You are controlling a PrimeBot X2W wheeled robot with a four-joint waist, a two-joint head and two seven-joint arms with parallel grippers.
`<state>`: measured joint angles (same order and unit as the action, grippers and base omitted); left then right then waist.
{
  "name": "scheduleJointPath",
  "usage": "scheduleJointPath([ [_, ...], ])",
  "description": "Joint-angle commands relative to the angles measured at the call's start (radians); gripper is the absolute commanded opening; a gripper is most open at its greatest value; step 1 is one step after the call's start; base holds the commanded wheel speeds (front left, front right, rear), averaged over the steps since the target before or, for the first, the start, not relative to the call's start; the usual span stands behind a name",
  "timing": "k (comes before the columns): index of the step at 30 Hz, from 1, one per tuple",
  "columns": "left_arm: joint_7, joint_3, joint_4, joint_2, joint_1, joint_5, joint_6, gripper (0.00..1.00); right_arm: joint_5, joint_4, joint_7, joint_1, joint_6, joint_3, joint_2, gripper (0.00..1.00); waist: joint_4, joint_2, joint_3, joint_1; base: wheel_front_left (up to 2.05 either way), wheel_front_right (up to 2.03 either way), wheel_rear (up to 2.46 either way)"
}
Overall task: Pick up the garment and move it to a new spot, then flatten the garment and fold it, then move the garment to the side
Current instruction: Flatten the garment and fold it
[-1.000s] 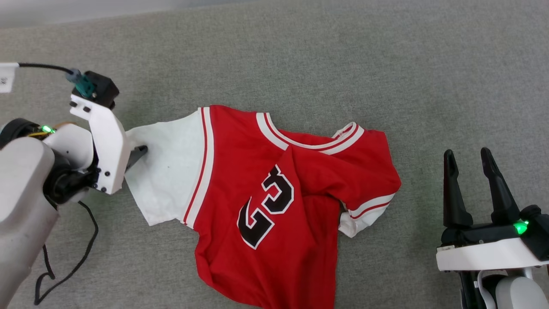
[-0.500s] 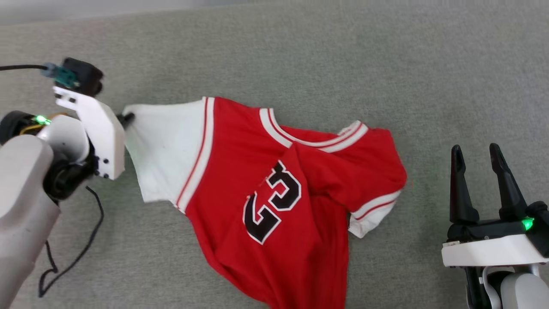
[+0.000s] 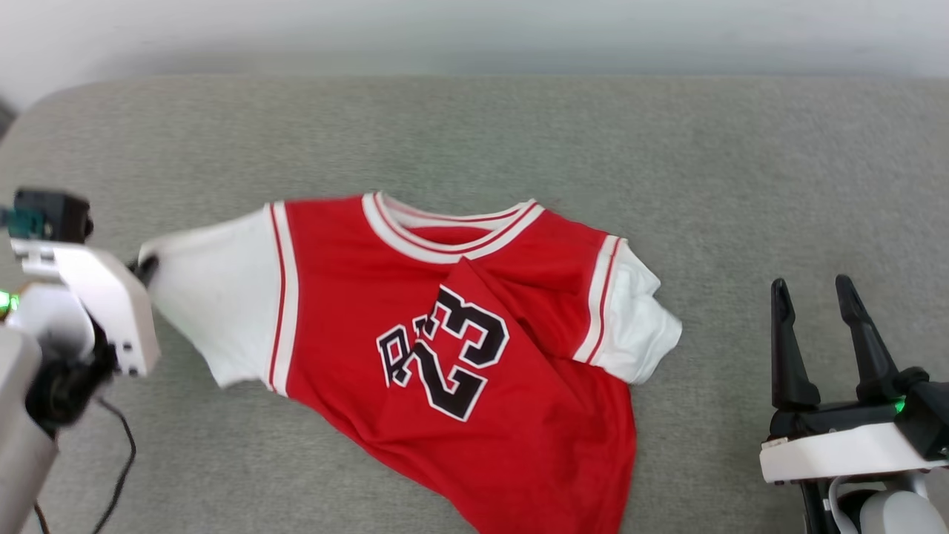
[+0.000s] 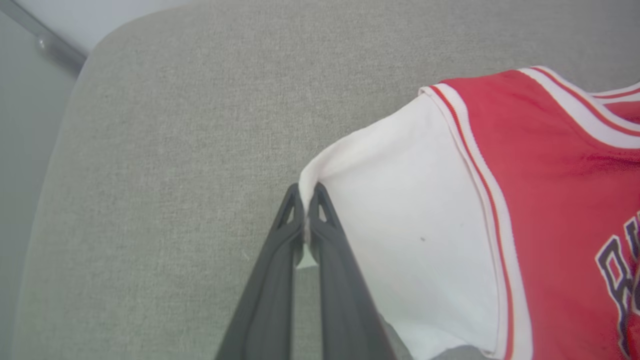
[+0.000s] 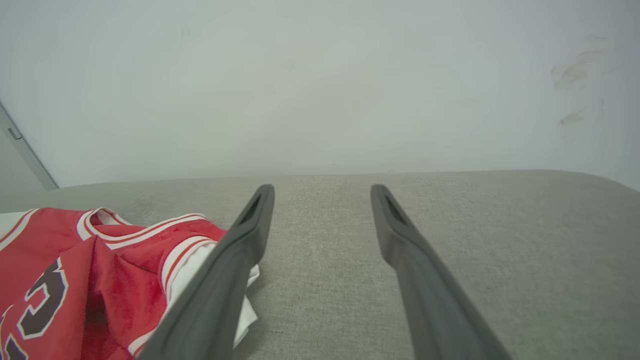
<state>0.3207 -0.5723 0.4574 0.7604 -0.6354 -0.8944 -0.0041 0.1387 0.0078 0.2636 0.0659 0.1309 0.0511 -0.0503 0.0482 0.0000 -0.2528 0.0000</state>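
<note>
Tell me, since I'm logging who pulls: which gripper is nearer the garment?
Left. The left gripper is shut on a white sleeve of the garment; the right gripper stands open beside the other sleeve, not touching it.

Left end effector (image 4: 305, 194) pinched together; right end effector (image 3: 809, 288) spread wide.

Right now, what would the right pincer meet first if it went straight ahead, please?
Likely only bare grey cushion: the right pincer points past the garment, which lies to its left.
</note>
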Motion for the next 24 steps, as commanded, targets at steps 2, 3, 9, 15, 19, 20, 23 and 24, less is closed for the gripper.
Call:
scheduleJointPath([
  [2,-0.010,0.004,-0.010,-0.003,0.062,-0.020,0.016,0.00,-0.009,0.007,0.002,-0.010,0.000,0.000,0.000,1.00,0.032,0.0000,0.027,0.0000,0.00,0.00,0.00],
  [3,-0.021,0.010,-0.017,-0.011,0.084,-0.037,0.015,0.00,-0.008,0.011,0.002,-0.013,0.000,0.001,0.000,1.00,0.037,0.0000,0.031,0.0000,0.00,0.00,0.00],
  [9,-0.157,0.027,-0.072,-0.058,0.176,-0.047,0.019,1.00,-0.045,0.014,0.002,-0.023,0.000,0.001,0.000,1.00,0.061,0.0000,0.060,0.0000,0.00,0.00,0.00],
  [15,-0.393,0.042,-0.139,-0.090,0.208,0.040,0.032,1.00,-0.059,0.007,0.002,-0.030,0.000,0.020,0.000,1.00,0.080,0.0000,0.088,0.0000,0.00,0.00,0.00],
  [19,-0.548,0.046,-0.217,-0.117,0.252,0.113,0.058,1.00,-0.073,0.005,-0.034,-0.025,0.000,0.015,0.000,1.00,0.100,0.0000,0.105,0.0000,0.00,0.00,0.00],
  [20,-0.574,0.063,-0.262,-0.139,0.271,0.147,0.086,1.00,-0.089,-0.018,-0.087,-0.007,0.000,-0.002,-0.004,1.00,0.115,0.0000,0.105,0.0000,0.00,0.00,0.00],
  [23,-0.586,0.106,-0.337,-0.179,0.303,0.210,0.130,1.00,-0.093,-0.051,-0.222,0.023,-0.001,-0.047,-0.081,1.00,0.138,0.0000,0.100,0.0000,0.00,0.00,0.00],
  [24,-0.587,0.126,-0.371,-0.195,0.311,0.240,0.140,1.00,-0.083,-0.062,-0.276,0.039,0.000,-0.070,-0.110,1.00,0.145,0.0000,0.097,0.0000,0.00,0.00,0.00],
])
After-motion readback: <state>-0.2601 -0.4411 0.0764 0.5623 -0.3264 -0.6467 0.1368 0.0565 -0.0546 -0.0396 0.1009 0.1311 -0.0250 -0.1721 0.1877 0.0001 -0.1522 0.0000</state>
